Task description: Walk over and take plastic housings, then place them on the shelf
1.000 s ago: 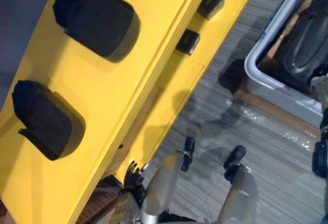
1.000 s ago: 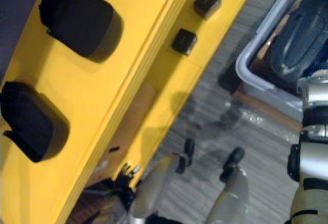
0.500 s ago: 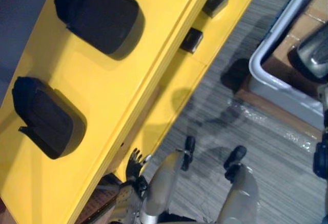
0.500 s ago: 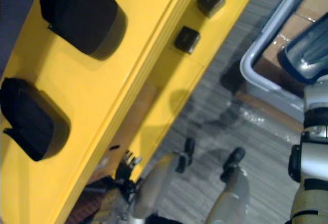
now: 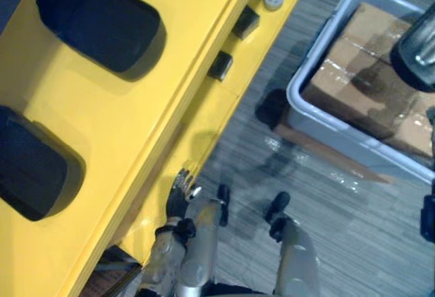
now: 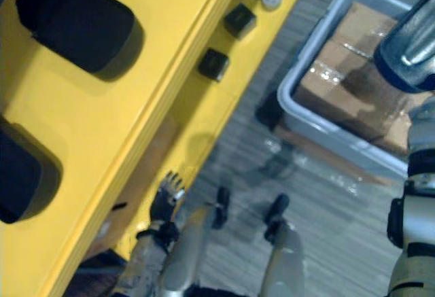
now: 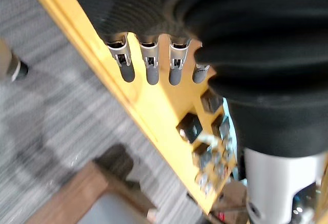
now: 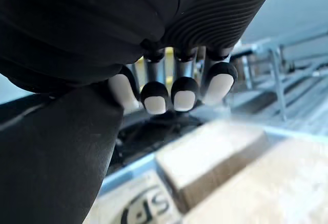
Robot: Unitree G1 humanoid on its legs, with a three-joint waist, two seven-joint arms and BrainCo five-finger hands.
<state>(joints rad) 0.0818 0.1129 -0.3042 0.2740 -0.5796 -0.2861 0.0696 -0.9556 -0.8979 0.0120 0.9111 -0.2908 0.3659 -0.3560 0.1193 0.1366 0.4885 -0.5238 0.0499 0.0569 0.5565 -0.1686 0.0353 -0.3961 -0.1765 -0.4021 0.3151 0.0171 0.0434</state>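
- Already two black housings (image 5: 98, 25) (image 5: 30, 168) are lying well apart on the yellow shelf (image 5: 136, 120), at the far left.
- Just below the shelf's edge the left hand (image 5: 180, 191) is hanging idle, its fingers straight and slightly spread, touching nothing.
- Further right a grey bin (image 5: 318, 45) is sitting on the floor, holding cardboard boxes (image 5: 353, 73).
- At the far right the right hand (image 8: 154, 98) is carrying a third plastic housing (image 5: 416, 42) above the bin, fingers curled round its dark shell. The carry is seemingly in hand; next it is needing a swing across to bare shelf.
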